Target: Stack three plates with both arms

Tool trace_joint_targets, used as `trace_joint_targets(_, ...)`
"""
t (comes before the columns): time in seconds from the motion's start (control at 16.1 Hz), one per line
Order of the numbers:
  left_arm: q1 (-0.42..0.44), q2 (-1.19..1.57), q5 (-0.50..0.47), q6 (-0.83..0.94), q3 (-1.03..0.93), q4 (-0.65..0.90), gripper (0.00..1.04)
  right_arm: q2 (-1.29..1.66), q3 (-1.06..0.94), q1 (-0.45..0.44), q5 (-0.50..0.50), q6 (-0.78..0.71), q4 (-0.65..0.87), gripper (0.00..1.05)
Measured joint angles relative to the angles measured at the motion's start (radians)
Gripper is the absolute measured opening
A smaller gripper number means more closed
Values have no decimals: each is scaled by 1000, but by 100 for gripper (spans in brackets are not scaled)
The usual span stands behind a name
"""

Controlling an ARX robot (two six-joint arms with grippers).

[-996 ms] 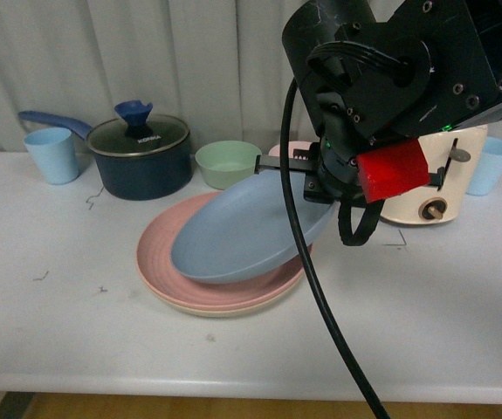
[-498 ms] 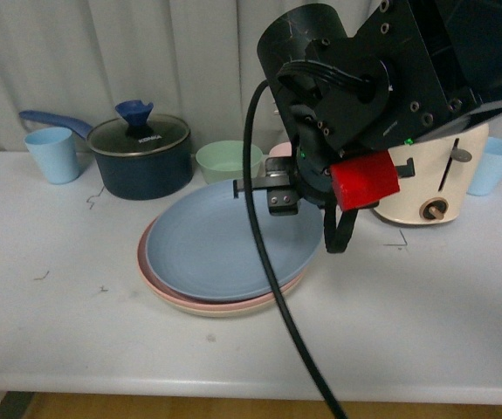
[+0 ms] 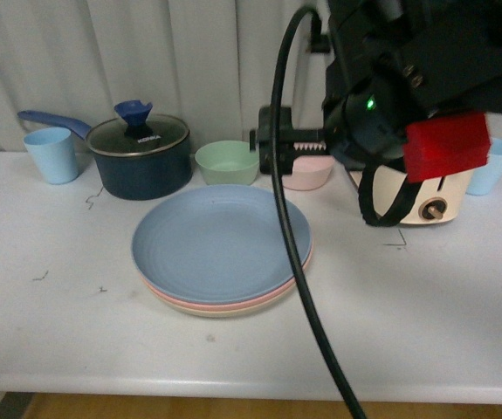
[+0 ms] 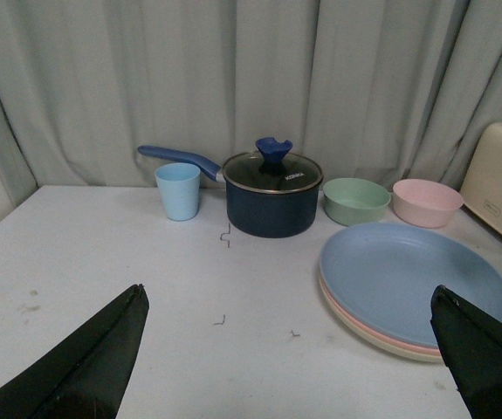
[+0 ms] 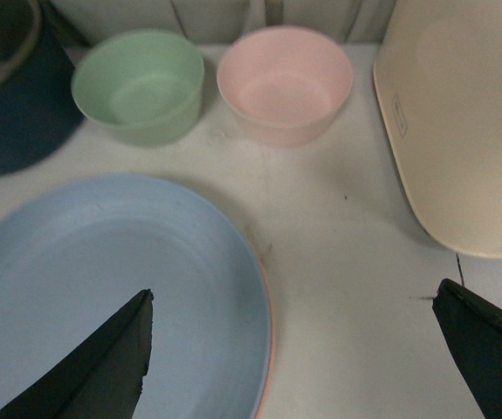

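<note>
Left gripper point(image 4: 290, 367) wide open and empty near the table edge; centre, the round matte blue plate point(image 3: 220, 241), tilted a second ago, now flat atop the pink plate point(image 3: 170, 297) and beige plate point(image 3: 233, 311); right gripper point(image 5: 294, 367) released, spread, lifted: stack apparently complete.

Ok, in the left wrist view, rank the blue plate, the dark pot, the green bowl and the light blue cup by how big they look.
1. Blue plate, though it is nearest the camera.
2. Dark pot.
3. Green bowl.
4. Light blue cup. It looks close to the bowl: narrower but taller, so that last pair is unsure.
</note>
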Motion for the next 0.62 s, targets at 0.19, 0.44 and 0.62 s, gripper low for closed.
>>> trace_joint_targets(0.19, 0, 0, 0, 0, 0, 0, 98, -188, -157, -34, 58, -51, 352, 88)
trace_joint_targets(0.44, 0, 0, 0, 0, 0, 0, 98, -684, -567, -172, 18, -219, 417, 46)
trace_joint_targets(0.62, 0, 0, -1, 0, 0, 0, 98, -1155, -842, -37, 94, -244, 197, 10)
